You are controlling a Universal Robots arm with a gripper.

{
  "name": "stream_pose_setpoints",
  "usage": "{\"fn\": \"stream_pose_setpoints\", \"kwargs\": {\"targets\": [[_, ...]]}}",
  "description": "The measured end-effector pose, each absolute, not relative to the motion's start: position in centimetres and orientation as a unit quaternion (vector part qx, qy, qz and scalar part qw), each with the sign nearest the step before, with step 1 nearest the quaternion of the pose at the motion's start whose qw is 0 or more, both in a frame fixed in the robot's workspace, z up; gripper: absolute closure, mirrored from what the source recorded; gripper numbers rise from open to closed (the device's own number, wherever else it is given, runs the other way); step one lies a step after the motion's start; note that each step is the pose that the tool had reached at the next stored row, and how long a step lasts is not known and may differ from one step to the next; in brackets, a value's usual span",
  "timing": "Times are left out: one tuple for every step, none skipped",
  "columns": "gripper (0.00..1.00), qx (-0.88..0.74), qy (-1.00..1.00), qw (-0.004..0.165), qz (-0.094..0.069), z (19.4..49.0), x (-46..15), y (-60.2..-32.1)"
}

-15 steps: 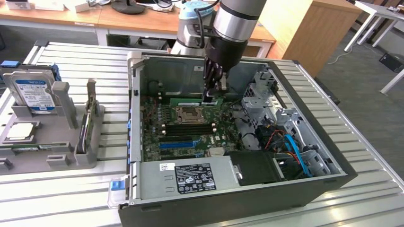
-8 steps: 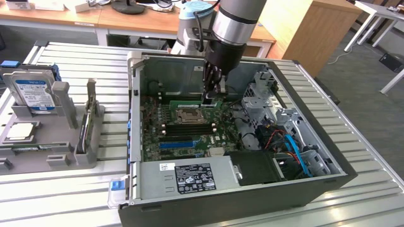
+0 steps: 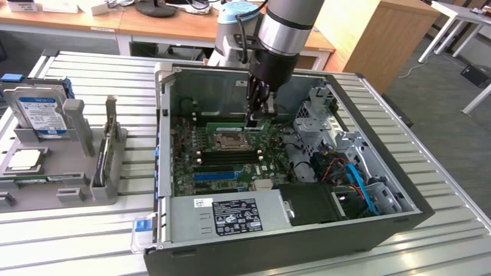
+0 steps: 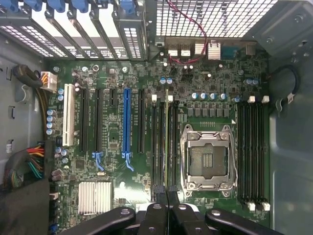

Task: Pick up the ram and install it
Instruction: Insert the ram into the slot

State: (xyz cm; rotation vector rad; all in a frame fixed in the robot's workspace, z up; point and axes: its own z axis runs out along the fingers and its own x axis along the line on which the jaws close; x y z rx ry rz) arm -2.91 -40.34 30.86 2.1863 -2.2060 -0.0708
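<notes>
The ram [image 4: 167,142] appears edge-on as a thin green strip, lined up between the black memory slots [image 4: 158,147] beside the CPU socket [image 4: 205,156]. In the exterior view the ram [image 3: 230,123] is a narrow green bar lying level just behind the socket [image 3: 227,140], inside the open computer case. My gripper [image 3: 256,119] reaches straight down into the case and is shut on the ram near its end toward the exterior view's right. The black fingers [image 4: 157,210] press together on the stick's top edge. Whether the stick is seated in a slot I cannot tell.
The case's metal walls [image 3: 165,115] box in the arm. A drive cage and cables [image 3: 337,155] crowd the exterior view's right, the power supply [image 3: 230,213] the front. A grey fixture [image 3: 57,184] holding a hard drive [image 3: 40,112] stands at the exterior view's left. A blue slot [image 4: 126,122] runs parallel to the memory slots.
</notes>
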Motion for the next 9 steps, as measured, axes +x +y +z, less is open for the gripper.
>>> {"fn": "stream_pose_setpoints", "kwargs": {"targets": [[0.89, 0.704, -0.71, 0.017, -0.023, 30.86, -2.87, -40.34], [0.89, 0.704, -0.71, 0.017, -0.023, 30.86, -2.81, -40.34], [0.89, 0.704, -0.71, 0.017, -0.023, 30.86, -2.74, -40.34], [0.89, 0.704, -0.71, 0.017, -0.023, 30.86, -2.67, -40.34], [0.89, 0.704, -0.71, 0.018, -0.023, 30.86, -2.63, -40.34], [0.89, 0.704, -0.71, 0.017, -0.023, 30.86, -2.63, -40.34], [0.89, 0.704, -0.71, 0.017, -0.023, 30.86, -2.64, -40.34], [0.89, 0.704, -0.71, 0.017, -0.023, 30.86, -2.63, -40.34], [0.89, 0.704, -0.71, 0.017, -0.023, 30.86, -2.63, -40.35]]}}
